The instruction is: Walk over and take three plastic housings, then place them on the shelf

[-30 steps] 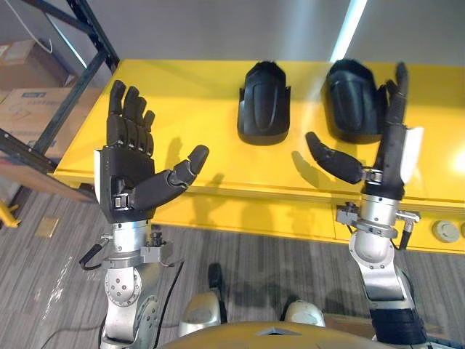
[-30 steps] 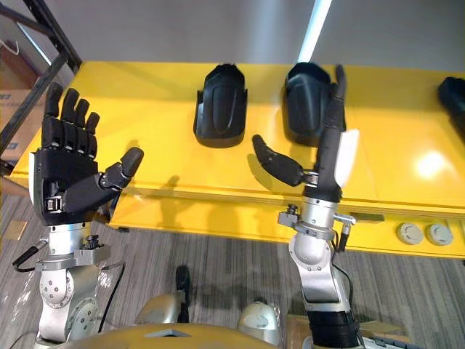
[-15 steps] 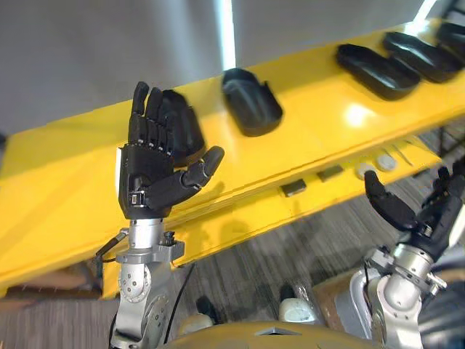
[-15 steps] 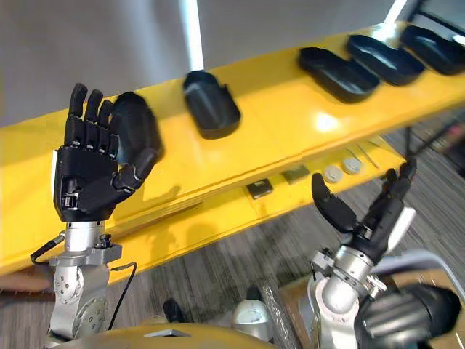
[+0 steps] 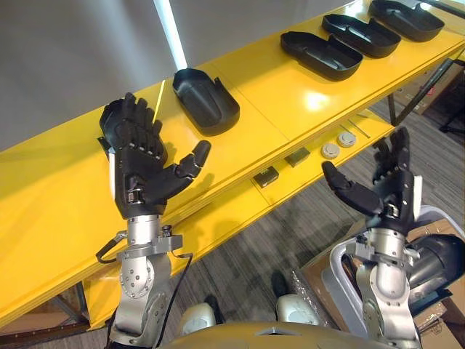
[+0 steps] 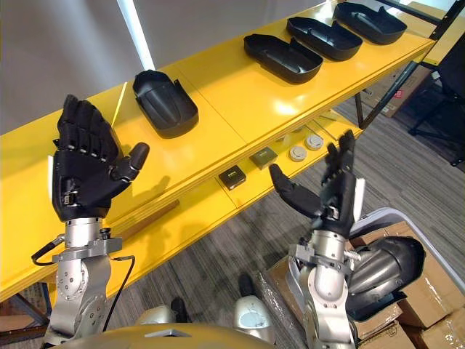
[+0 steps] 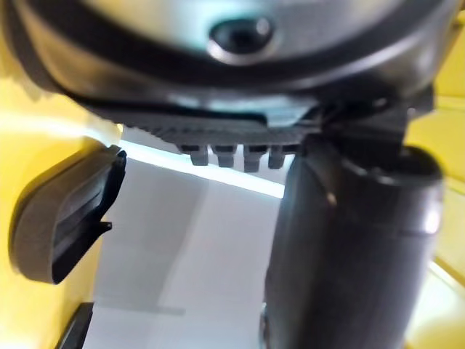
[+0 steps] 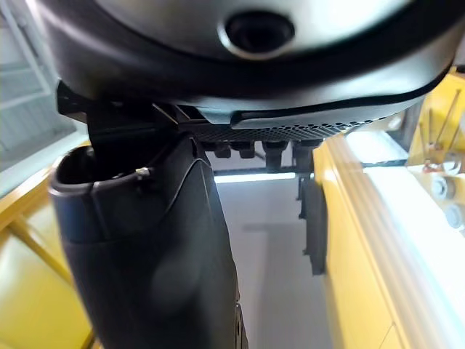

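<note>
Several black plastic housings lie in a row on the long yellow table (image 5: 276,102). The nearest in plain sight is a housing (image 5: 205,102) just past my left hand (image 5: 145,178). Another housing (image 5: 107,120) sits partly hidden behind that hand's fingers and the nearest one in plain sight appears again as the housing (image 7: 62,218) in the left wrist view. Three more housings (image 6: 283,58) (image 6: 323,38) (image 6: 368,22) lie farther right. My left hand is raised above the table's front edge, open and holding nothing. My right hand (image 5: 389,193) is open and empty, off the table, over the floor.
A lower yellow ledge under the tabletop carries two small dark boxes (image 5: 267,176) and two round discs (image 5: 330,150). Cardboard boxes (image 6: 429,291) and a grey bin (image 6: 378,218) stand on the floor at the lower right, near my right arm.
The camera has swung, so the whole scene shifted and more housings came into sight. My right hand has come off the table beside a housing and now hangs over the floor.
</note>
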Available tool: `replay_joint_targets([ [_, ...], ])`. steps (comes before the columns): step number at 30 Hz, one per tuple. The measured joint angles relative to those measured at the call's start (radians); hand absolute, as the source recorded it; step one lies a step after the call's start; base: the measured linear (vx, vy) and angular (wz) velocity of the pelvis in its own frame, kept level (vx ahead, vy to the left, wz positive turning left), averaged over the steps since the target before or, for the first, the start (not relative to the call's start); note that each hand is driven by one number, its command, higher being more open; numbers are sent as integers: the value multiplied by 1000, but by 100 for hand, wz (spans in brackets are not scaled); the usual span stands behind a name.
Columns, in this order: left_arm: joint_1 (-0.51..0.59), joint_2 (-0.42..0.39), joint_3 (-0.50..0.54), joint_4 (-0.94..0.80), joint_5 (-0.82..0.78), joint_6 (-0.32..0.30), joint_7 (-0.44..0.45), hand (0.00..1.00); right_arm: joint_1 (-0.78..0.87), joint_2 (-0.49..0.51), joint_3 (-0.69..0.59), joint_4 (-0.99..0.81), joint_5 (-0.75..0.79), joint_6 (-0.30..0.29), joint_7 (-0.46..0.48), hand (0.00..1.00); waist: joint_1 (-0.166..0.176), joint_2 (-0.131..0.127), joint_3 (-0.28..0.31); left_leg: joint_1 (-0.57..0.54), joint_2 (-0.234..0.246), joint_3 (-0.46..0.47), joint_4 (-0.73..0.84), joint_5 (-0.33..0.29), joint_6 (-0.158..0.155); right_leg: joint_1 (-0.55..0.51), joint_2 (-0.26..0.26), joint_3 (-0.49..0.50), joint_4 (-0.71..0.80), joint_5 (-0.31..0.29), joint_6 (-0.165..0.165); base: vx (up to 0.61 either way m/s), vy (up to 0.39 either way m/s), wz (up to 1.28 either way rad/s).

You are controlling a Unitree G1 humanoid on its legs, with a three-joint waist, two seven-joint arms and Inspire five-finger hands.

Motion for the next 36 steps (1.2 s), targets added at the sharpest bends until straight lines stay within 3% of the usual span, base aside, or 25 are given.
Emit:
replay_joint_targets([
  [6,-2,-10,-4,0,-7,-15,5,100,-22,44,82,113,166,-9,29,100,3,1,26,-25,-23,15,74,-43,33,-13,-24,19,32,-3,12,-23,139,-11],
  [10,-28,-29,-85,-26,-7,-25,-6,100,40,121,148,113,160,-8,1,100,16,17,112,-25,-25,15,186,-97,51,-55,-6,58,167,-32,29,-112,127,-44],
  [13,-11,-33,-124,-27,-1,-25,-10,100,173,161,154,68,162,-9,58,100,19,-10,164,47,-8,101,237,-145,72,-44,-3,65,239,-49,43,-229,137,-89],
  [14,4,-31,-125,-27,10,-24,0,100,226,154,155,49,178,-16,110,100,8,-24,177,62,-7,134,245,-163,94,-37,-29,28,237,-62,40,-315,136,-87],
  [15,35,-34,-112,-31,33,-24,5,100,246,137,161,46,216,-29,154,100,3,-19,179,70,6,170,238,-160,116,-45,-60,-32,228,-70,24,-299,150,-87],
  [17,66,-39,-66,-44,29,-24,-5,100,224,115,192,44,242,-33,193,100,16,-23,173,70,33,243,195,-122,128,-102,-91,-125,304,-72,22,-216,105,-96],
  [19,65,-39,-10,-45,2,-23,-26,100,164,91,245,51,229,-37,192,100,26,-29,160,74,37,287,80,-33,121,-141,-138,-209,437,-100,-23,-168,-37,-65],
  [20,63,-41,14,-45,-28,-23,-48,100,107,85,285,73,204,-47,174,100,23,-19,154,75,40,298,-4,32,113,-145,-180,-251,519,-124,-59,-85,-117,-30],
  [21,64,-41,24,-45,-49,-23,-63,100,62,85,309,98,191,-51,153,100,31,-13,149,73,45,309,-58,73,103,-132,-220,-268,564,-133,-73,-81,-228,-45],
  [22,64,-41,22,-42,-67,-22,-83,100,0,86,341,153,171,-51,117,100,50,-9,142,72,56,321,-113,118,82,-88,-292,-279,581,-136,-80,-87,-241,-44],
  [24,65,-41,14,-40,-98,-22,-106,100,-51,90,359,205,152,-49,88,100,64,-15,137,72,73,340,-134,145,62,-49,-353,-287,575,-133,-85,-87,-329,-48],
  [25,65,-39,1,-29,-129,-19,-134,100,-80,101,376,245,129,-46,52,100,77,-27,127,69,98,364,-141,170,28,-20,-410,-291,559,-131,-88,-71,-316,-57],
  [26,67,-39,-5,-23,-134,-19,-141,100,-83,108,380,254,115,-45,41,100,78,-32,122,67,111,372,-140,182,10,-10,-425,-291,541,-129,-90,-86,-440,-70],
  [27,68,-37,-16,-7,-146,-13,-155,100,-80,114,389,258,115,-41,32,100,76,-48,99,51,139,388,-133,203,-23,-1,-437,-307,471,-85,-112,-59,-550,-58],
  [28,62,-22,-28,2,-169,-2,-175,100,-66,114,394,258,116,-40,29,100,72,-70,77,30,161,390,-117,224,-55,6,-426,-337,405,-29,-69,-65,-672,-57],
  [29,59,-32,-40,14,-171,4,-178,100,-61,103,391,257,117,-38,29,100,72,-58,72,30,187,382,-123,238,-65,13,-404,-359,388,-68,-16,-56,-689,-69],
  [30,68,-53,-83,33,-171,11,-179,100,-44,71,375,257,118,-28,35,100,65,-24,52,32,240,371,-152,271,-83,29,-352,-410,338,-118,58,-31,-433,-62],
  [31,71,-62,-103,34,-174,20,-179,100,-38,57,364,256,118,-23,42,100,55,-10,46,34,259,365,-170,290,-84,38,-329,-436,312,-136,86,-30,-496,-67],
  [32,70,-81,-137,35,-174,39,-179,100,-28,24,334,256,119,-12,53,100,26,16,39,37,293,350,-200,323,-64,41,-283,-460,279,-161,110,-3,-430,-56],
  [33,67,-94,-163,35,-173,49,-178,100,-25,-6,306,256,117,6,65,100,0,34,39,39,317,327,-202,352,-27,37,-247,-446,259,-169,95,5,-393,-59],
  [35,67,-96,-181,38,-184,49,-185,100,-3,-30,277,255,112,12,73,100,-13,32,42,38,324,272,-142,376,3,40,-227,-401,221,-171,84,13,-256,-90],
  [36,67,-96,-186,40,-193,47,-198,100,17,-44,263,247,112,12,73,100,-7,23,48,45,276,179,-128,282,-53,40,-228,-362,192,-160,75,-4,-109,-106],
])
